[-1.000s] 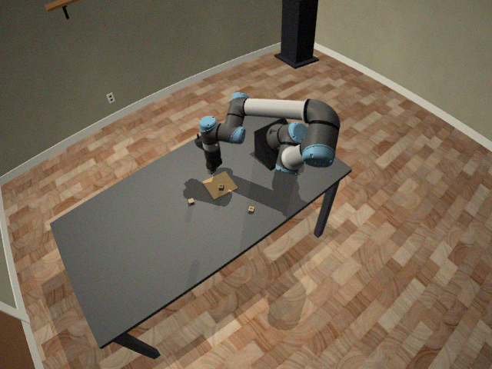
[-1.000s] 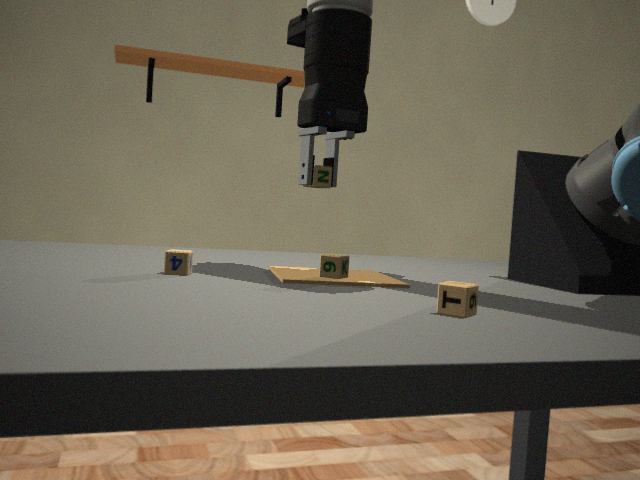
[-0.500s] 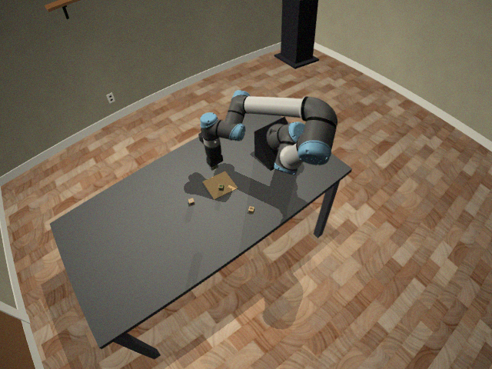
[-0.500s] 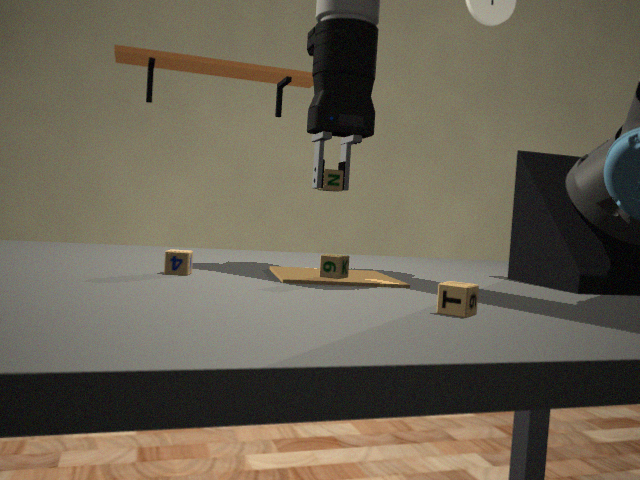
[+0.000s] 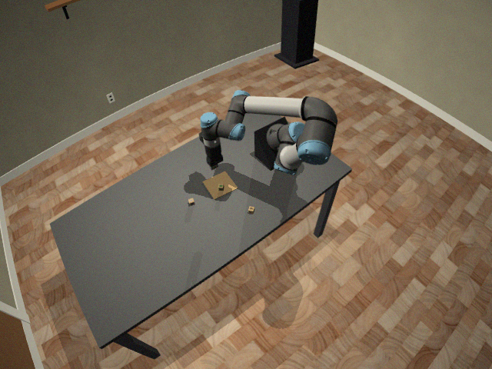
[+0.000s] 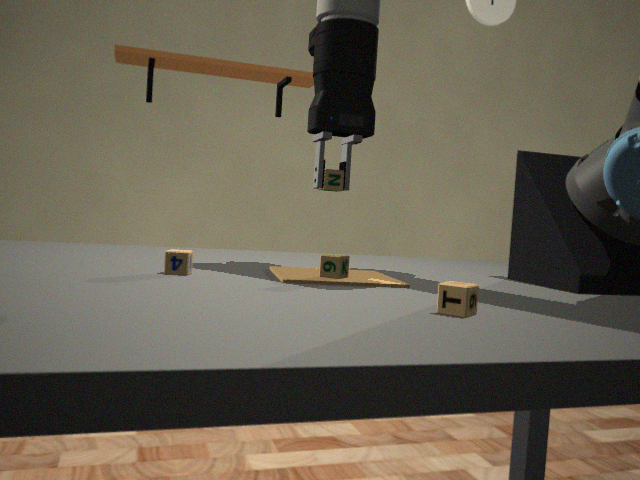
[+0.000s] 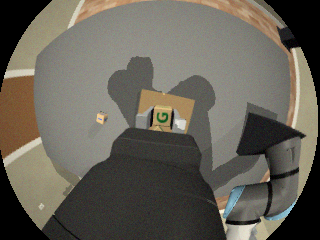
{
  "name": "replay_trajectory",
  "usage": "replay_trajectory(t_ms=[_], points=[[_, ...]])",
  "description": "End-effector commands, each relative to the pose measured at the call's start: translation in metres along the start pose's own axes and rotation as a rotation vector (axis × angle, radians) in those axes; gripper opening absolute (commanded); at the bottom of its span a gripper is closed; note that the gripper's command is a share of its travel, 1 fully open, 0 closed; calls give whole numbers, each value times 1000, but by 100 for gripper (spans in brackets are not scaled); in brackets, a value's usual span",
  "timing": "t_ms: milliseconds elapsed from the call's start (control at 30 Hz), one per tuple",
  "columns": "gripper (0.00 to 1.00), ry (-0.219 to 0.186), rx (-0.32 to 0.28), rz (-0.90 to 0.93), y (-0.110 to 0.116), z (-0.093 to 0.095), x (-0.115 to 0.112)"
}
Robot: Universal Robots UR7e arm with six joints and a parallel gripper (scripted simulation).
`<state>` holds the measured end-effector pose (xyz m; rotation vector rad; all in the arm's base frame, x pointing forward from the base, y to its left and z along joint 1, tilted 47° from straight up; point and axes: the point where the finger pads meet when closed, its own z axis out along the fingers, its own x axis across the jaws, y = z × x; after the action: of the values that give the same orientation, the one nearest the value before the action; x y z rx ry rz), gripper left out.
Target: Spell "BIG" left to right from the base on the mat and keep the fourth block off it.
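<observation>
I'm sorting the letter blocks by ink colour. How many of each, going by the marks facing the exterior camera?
Green: 2 (held block, block on the mat)
Blue: 1 ("4" block)
Black: 1 ("T" block)
Total: 4

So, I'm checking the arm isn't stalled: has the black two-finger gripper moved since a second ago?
Yes: the gripper moved right against the brown wooden wall shelf, exterior view.
</observation>
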<state>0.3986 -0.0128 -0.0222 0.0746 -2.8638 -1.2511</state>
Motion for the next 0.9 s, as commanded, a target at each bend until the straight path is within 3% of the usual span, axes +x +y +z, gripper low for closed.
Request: replay_trajectory(t_ms=[0,333,733,867], points=[[49,0,-1,3,-1,1,1],[49,3,-3,4,0,20,1],[49,3,-2,4,0,75,1],[49,3,-2,4,0,86,1]])
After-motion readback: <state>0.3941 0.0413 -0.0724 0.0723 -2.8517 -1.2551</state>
